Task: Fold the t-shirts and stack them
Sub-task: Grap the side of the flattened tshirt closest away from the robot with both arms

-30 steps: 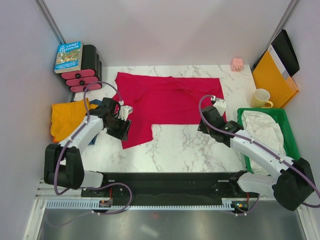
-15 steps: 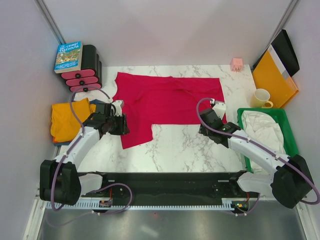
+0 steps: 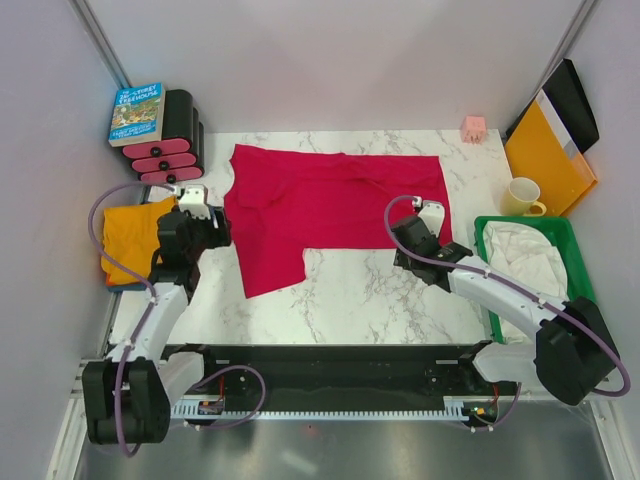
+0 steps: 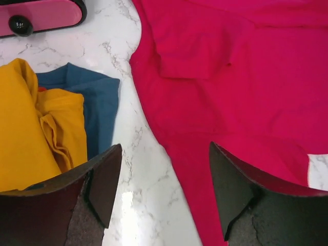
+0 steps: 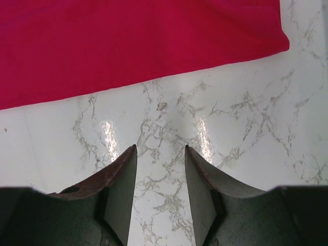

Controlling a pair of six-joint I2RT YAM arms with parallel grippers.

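The crimson red soft fabric t-shirt (image 3: pixel 340 195) lies spread flat on the white marble worktop (image 3: pixel 370 290). The left jaws stand wide apart and empty over its left edge, one finger above red cloth, the other above the dark blue fabric t-shirt (image 4: pixel 100 110), which lies under the crumpled orange fabric t-shirt (image 3: pixel 125 235). The right jaws, partly apart and holding nothing, hang over bare marble just short of the red hem. The green plastic crate (image 3: pixel 527 219) holds a rumpled white cloth (image 3: pixel 525 255).
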